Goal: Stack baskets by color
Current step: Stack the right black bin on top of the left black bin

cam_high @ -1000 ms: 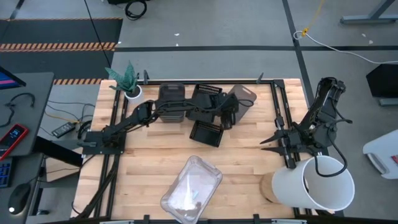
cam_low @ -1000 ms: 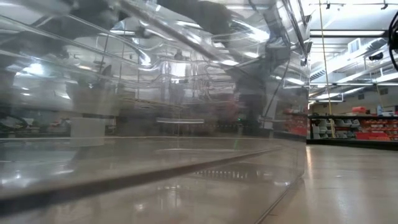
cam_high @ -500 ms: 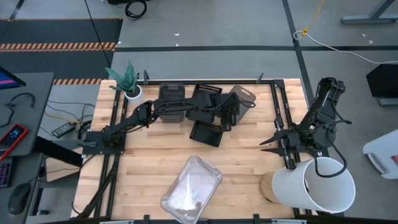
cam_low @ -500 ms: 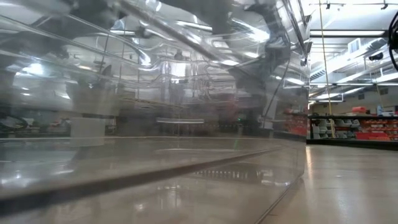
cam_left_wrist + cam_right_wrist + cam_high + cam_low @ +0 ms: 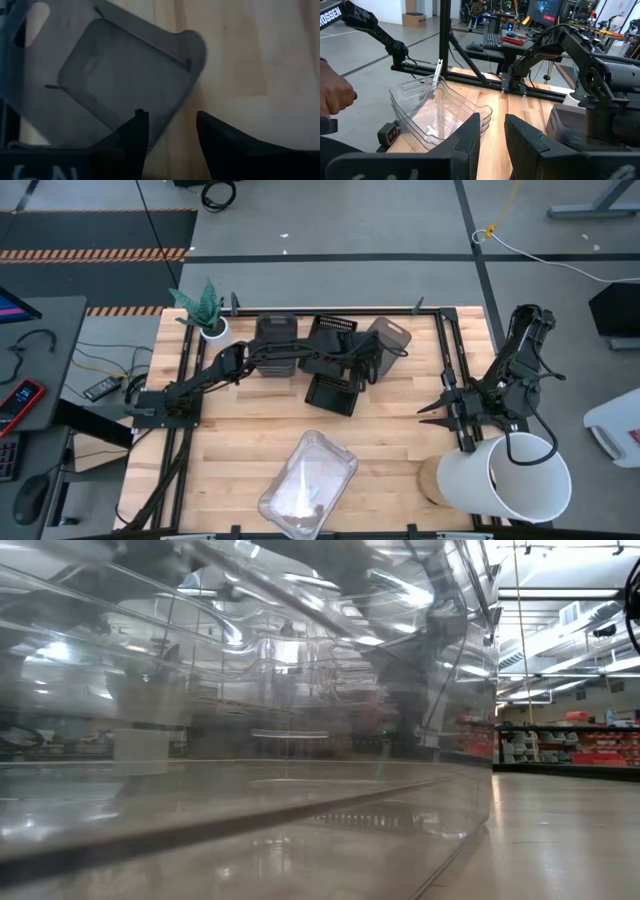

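Observation:
A smoky grey basket (image 5: 390,337) lies on the table at the far middle, open side up. My left gripper (image 5: 370,367) hangs open at its near rim; in the left wrist view one finger (image 5: 138,131) stands over the basket's (image 5: 115,75) inside and the other (image 5: 220,142) over bare wood outside. I cannot tell whether they touch it. Two black lattice baskets (image 5: 331,334) (image 5: 335,394) and a grey stack (image 5: 275,335) lie beside it. Nested clear baskets (image 5: 308,485) sit at the near edge. My right gripper (image 5: 438,408) waits open at the right, above the table.
A big white bucket (image 5: 510,477) stands at the near right corner and a small white plant pot (image 5: 213,328) at the far left. The clear baskets (image 5: 240,720) fill the low view. A person's hand (image 5: 334,99) shows off the table's near side. Bare wood lies mid-table.
My left gripper has rolled a little at the wrist over the grey basket's near rim, staying open and in place. The grey basket has shifted slightly; no other basket has moved.

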Controlling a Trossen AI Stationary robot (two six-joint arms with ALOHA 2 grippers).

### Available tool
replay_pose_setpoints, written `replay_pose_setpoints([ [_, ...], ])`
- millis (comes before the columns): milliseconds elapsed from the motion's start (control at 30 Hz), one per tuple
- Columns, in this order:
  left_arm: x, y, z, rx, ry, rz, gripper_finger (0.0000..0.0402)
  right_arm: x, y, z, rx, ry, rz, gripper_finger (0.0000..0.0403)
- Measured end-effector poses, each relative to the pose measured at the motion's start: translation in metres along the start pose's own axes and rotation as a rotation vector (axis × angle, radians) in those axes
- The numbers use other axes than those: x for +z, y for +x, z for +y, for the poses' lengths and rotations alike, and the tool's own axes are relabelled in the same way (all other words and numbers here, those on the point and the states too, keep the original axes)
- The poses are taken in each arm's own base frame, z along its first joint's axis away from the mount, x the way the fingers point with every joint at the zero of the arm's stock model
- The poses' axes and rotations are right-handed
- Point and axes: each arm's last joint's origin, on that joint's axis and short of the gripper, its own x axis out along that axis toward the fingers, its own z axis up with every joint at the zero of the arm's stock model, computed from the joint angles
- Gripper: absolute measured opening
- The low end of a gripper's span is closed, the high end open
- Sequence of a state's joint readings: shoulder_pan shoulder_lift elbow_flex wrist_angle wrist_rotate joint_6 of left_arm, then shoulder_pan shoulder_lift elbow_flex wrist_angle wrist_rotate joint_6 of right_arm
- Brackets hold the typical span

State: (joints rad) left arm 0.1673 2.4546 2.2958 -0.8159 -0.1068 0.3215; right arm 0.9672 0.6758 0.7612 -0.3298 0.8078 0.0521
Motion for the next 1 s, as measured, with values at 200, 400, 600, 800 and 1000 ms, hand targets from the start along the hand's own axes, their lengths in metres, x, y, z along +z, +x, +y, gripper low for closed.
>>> replay_pose_setpoints([
  [200,-0.001,0.0,0.001,0.036,-0.003,0.015,0.0172,0.0,0.0,0.0,0.0,-0.001,0.0,0.0095],
  [400,-0.004,0.0,0.0,0.036,-0.032,0.05,0.0165,0.0,0.0,0.0,0.0,-0.002,-0.001,0.0095],
  [600,-0.006,0.0,0.001,0.033,-0.042,0.067,0.0128,0.0,0.0,0.0,0.0,-0.002,-0.001,0.0095],
  [800,-0.009,0.008,0.002,0.081,-0.007,0.097,0.0103,0.0,0.0,0.0,-0.001,-0.001,-0.002,0.0095],
  [1000,-0.014,0.021,-0.004,0.09,0.049,0.131,0.0106,0.0,0.0,0.0,-0.001,-0.002,-0.001,0.0095],
])
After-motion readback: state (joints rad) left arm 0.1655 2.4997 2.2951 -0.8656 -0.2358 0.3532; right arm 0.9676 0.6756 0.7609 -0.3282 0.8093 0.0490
